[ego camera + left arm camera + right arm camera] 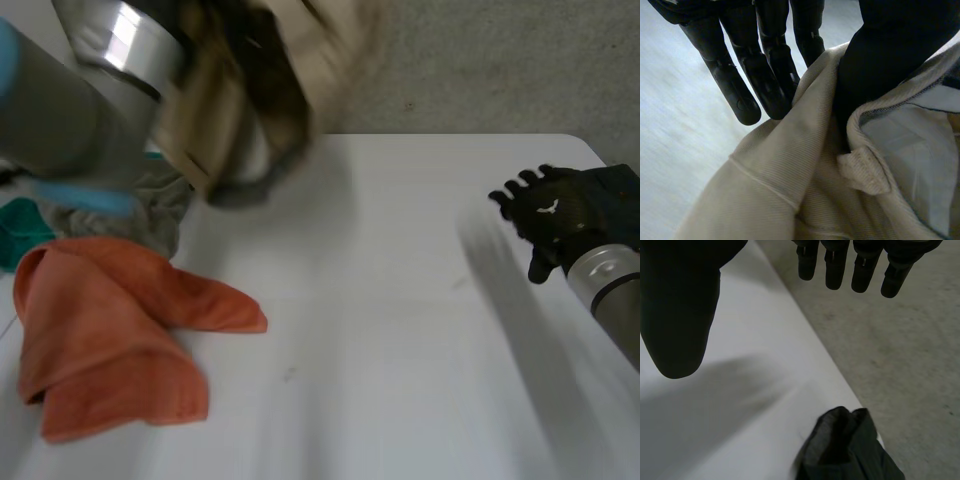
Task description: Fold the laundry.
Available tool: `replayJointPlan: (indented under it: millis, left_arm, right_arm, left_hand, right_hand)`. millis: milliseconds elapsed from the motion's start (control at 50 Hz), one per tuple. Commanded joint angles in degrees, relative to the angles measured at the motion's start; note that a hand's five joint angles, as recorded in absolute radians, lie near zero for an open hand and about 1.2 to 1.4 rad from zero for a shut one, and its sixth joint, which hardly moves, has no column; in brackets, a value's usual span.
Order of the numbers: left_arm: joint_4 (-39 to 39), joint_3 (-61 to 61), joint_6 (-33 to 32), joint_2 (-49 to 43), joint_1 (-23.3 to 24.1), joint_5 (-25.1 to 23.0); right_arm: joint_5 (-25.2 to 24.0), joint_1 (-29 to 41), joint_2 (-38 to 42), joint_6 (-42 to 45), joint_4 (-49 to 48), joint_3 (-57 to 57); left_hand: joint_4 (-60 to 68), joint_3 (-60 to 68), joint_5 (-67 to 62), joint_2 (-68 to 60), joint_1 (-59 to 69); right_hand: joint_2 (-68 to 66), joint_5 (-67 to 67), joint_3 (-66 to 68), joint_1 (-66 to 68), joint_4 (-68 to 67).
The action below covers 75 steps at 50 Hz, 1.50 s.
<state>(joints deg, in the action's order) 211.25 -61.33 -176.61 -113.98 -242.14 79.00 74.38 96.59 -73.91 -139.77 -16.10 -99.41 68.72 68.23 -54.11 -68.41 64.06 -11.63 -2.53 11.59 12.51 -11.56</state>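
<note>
My left hand [767, 80] pinches the cream ribbed-cotton garment [330, 60] between straight fingers and thumb, lifted above the white table [400, 350] at eleven o'clock. My right hand [555, 215] is at three o'clock, fingers loosely spread and empty. I should lower the garment mid-table, clear of the crumpled orange terry cloth [100, 330] at eight o'clock, then take its free edge with the right hand to spread it flat.

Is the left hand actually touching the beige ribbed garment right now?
Touching. Left wrist view: the left hand pinches the beige ribbed garment between fingers and thumb.
</note>
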Motion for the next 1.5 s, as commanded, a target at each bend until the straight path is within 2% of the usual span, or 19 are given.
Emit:
replayJointPlan:
  millis: [20, 40, 120, 140, 340, 500, 660, 780, 860, 920, 960, 980, 1080, 1240, 1340, 1420, 1440, 1480, 1500]
  left_arm:
    - [-0.9, -3.6, -2.2, -13.0, 9.9, -0.2]
    - [-1.9, -4.3, -2.5, -15.2, 10.7, -0.2]
    - [-5.1, -7.6, -3.3, -17.4, 11.9, -1.3]
    - [-5.6, -8.4, -3.8, -17.2, 12.0, -1.7]
    - [-7.3, -13.8, -13.1, -2.3, 5.2, -0.3]
    - [-15.9, -26.5, -31.7, 9.8, -1.4, 2.8]
    - [-18.0, -41.1, -53.1, 11.3, -11.0, 4.3]
    - [-13.8, -43.9, -62.4, 8.3, -19.1, 3.6]
    - [-9.6, -43.2, -63.4, 3.0, -22.1, 3.4]
    - [-8.0, -41.9, -63.4, 0.0, -22.8, 2.4]
    - [-7.8, -40.6, -63.2, -1.1, -22.9, 1.0]
    - [-7.5, -40.3, -63.2, -1.1, -23.0, 0.7]
    - [-4.1, -37.0, -60.4, 1.0, -22.4, 1.6]
    - [9.9, -21.3, -46.7, 1.2, -26.0, 7.3]
    - [5.8, -5.0, -48.6, -9.8, -31.7, 14.8]
    - [-1.3, -0.9, -50.1, -14.3, -31.1, 12.7]
    - [-2.5, -0.8, -50.1, -15.0, -30.7, 11.7]
    - [-4.3, -1.2, -50.2, -16.4, -29.9, 9.2]
    - [-4.8, -1.8, -50.1, -16.9, -29.1, 7.5]
  right_arm:
    - [0.2, -3.4, -3.4, -7.4, 0.0, 0.4]
    - [0.3, -3.9, -3.7, -8.9, 0.0, 0.7]
    - [0.2, -4.0, -3.7, -11.0, 0.5, 1.3]
    - [0.1, -4.0, -3.8, -11.1, 0.6, 1.3]
    - [-1.5, -1.2, -3.3, -9.9, 4.0, 0.6]
    - [-1.2, 5.5, 0.1, -8.2, 5.9, 3.9]
    - [-0.2, 9.0, 3.8, -2.3, 9.9, 7.0]
    - [-0.2, 10.3, 4.0, -1.5, 9.9, 7.1]
    - [-0.2, 10.3, 4.4, -1.4, 9.9, 6.7]
    - [-0.1, 10.3, 4.5, -1.4, 9.9, 6.3]
    - [-0.1, 10.0, 4.5, -1.4, 9.9, 6.2]
    - [-0.1, 9.9, 4.5, -1.4, 9.9, 6.1]
    - [0.1, 9.6, 4.5, -1.4, 9.6, 5.9]
    - [0.6, 9.6, 4.3, -1.5, 9.7, 5.9]
    - [0.6, 9.6, 4.3, -1.6, 9.6, 4.9]
    - [0.5, 9.6, 4.3, -1.6, 9.6, 4.5]
    - [0.6, 9.6, 4.3, -1.6, 9.7, 4.5]
    - [0.6, 9.6, 4.3, -1.6, 9.7, 4.4]
    - [0.6, 9.6, 4.3, -1.6, 9.8, 4.4]
  left_hand:
    - [11.3, 11.8, -15.9, -11.6, 15.9]
    - [6.8, 7.3, -11.4, -7.1, 11.5]
    - [-50.2, -49.8, 45.6, 49.9, -45.6]
    - [-56.1, -55.6, 51.5, 55.8, -51.4]
    - [-55.8, -55.3, 51.2, 55.5, -51.2]
    - [-55.8, -55.3, 51.2, 55.5, -51.1]
    - [-55.6, -55.2, 51.0, 55.3, -51.0]
    - [-54.8, -54.3, 50.2, 54.5, -50.1]
    - [-51.0, -50.5, 46.4, 50.7, -46.3]
    - [-21.4, -21.0, 16.8, 21.1, -16.8]
    - [11.1, 11.6, -15.7, -11.4, 15.7]
    - [11.3, 11.8, -15.9, -11.6, 15.9]
    - [11.3, 11.8, -15.9, -11.6, 15.9]
    - [11.3, 11.8, -15.9, -11.6, 15.9]
    - [11.3, 11.8, -15.9, -11.6, 15.9]
    - [11.3, 11.8, -15.9, -11.6, 15.9]
    - [3.0, 3.5, -7.6, -3.3, 7.6]
    - [-50.0, -49.5, 45.4, 49.7, -45.3]
    - [-54.1, -53.6, 49.5, 53.8, -49.4]
  right_hand:
    - [1.6, 2.5, -1.6, -2.5, 1.6]
    - [1.6, 2.5, -1.6, -2.5, 1.6]
    - [1.6, 2.5, -1.6, -2.5, 1.6]
    - [1.6, 2.5, -1.6, -2.5, 1.6]
    - [1.6, 2.5, -1.6, -2.5, 1.6]
    - [1.6, 2.5, -1.6, -2.5, 1.6]
    - [1.6, 2.5, -1.6, -2.5, 1.6]
    - [1.6, 2.5, -1.6, -2.5, 1.6]
    - [1.6, 2.5, -1.6, -2.5, 1.6]
    - [1.6, 2.5, -1.6, -2.5, 1.6]
    - [1.6, 2.5, -1.6, -2.5, 1.6]
    - [1.6, 2.5, -1.6, -2.5, 1.6]
    - [1.6, 2.5, -1.6, -2.5, 1.6]
    - [1.6, 2.5, -1.6, -2.5, 1.6]
    - [1.6, 2.5, -1.6, -2.5, 1.6]
    - [1.6, 2.5, -1.6, -2.5, 1.6]
    - [1.6, 2.5, -1.6, -2.5, 1.6]
    - [1.6, 2.5, -1.6, -2.5, 1.6]
    - [1.6, 2.5, -1.6, -2.5, 1.6]
